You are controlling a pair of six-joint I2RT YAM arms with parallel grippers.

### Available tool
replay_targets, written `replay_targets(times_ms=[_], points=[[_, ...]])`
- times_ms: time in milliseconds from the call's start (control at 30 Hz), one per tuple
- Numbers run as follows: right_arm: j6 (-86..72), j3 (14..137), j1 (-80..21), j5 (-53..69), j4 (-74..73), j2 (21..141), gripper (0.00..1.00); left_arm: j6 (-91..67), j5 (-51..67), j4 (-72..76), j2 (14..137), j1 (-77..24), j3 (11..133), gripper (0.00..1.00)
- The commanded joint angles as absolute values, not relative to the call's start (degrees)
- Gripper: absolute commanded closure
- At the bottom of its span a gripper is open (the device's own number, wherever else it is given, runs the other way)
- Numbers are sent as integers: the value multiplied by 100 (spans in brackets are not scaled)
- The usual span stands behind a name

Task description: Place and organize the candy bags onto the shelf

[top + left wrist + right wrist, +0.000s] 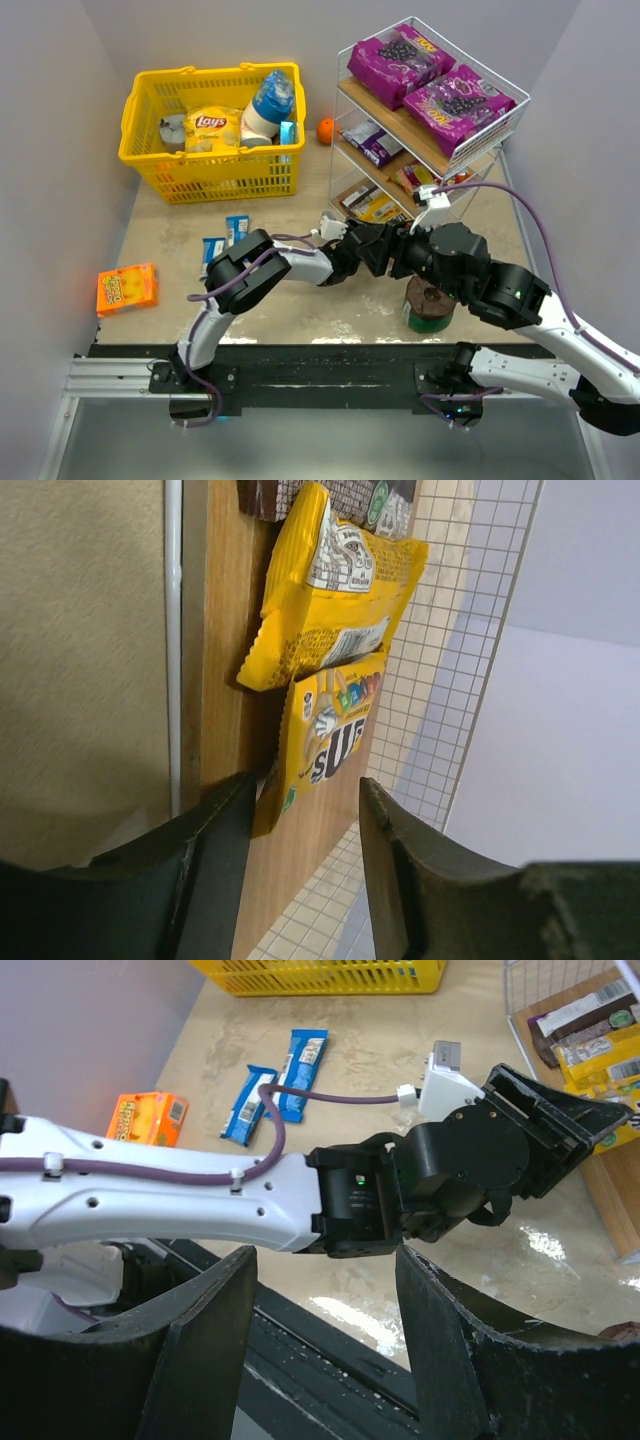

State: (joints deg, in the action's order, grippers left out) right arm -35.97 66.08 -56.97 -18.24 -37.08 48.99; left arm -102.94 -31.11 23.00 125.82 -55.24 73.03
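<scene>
The shelf (520,100) stands at the far right of the tabletop (330,305). Two large purple bags (400,60) lie side by side on its top tier, and a small purple packet (372,142) lies on the middle one.

The left arm reaches across to the bottom tier (225,630). The left claw (305,800) is at that tier's near end with its fingers apart and nothing gripped between them. Just past the fingertips a yellow packet with printed letters (335,730) lies flat on the wood, its near corner beside one finger. A second yellow packet (330,590) sits directly beyond it, touching it, and a brown packet (330,495) lies farther along the same board.

The right claw (325,1260) hangs near the shelf's near side, above the left arm's wrist. It is also open and holds nothing.

Two blue packets (290,1060) lie on the tabletop beyond the left arm, between it and the yellow basket (140,100) at the far left. The basket holds a Lay's bag (212,125) among other items. An orange box (127,288) lies flat at the near left, well apart from the shelf. A round dark-green tin (430,305) stands on the tabletop beneath the right arm.
</scene>
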Motion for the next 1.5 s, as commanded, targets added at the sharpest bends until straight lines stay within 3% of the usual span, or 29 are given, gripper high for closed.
replay_targets(times_ms=[0,133,167,500,633,833,1067,1300,1467], points=[[-3542,6899,-5704,-2136,-3744,4948,38,-10319,-3173,1249,11989,-5581,7331,45],[-3551,6970,-5704,-2074,-3639,5124,38,-9976,-3304,714,11480,-5572,7041,39],[-3568,6978,-5704,-2057,-3613,5159,38,-9889,-3357,590,11244,-5564,6927,32],[-3498,7216,-5713,-1881,-3121,5791,34,-8921,-4138,18,9275,-5528,5047,26],[-3472,7268,-5704,-1679,-2752,6239,1,-8490,-4621,-1101,8342,-5335,4343,29],[-3419,7549,-5704,-1327,-2075,7337,1,-8474,-5423,-3127,6929,-4933,3808,27],[-3454,8375,-5669,-1283,-1679,9042,1,-7666,-4791,-3243,5241,-3895,2734,26],[-3612,8728,-5643,-949,-1547,9878,5,-6390,-3148,-2032,5185,-1418,2075,26],[-3656,8447,-5616,-958,-1512,9747,5,-6451,-2076,-1232,5291,-766,1592,27]])
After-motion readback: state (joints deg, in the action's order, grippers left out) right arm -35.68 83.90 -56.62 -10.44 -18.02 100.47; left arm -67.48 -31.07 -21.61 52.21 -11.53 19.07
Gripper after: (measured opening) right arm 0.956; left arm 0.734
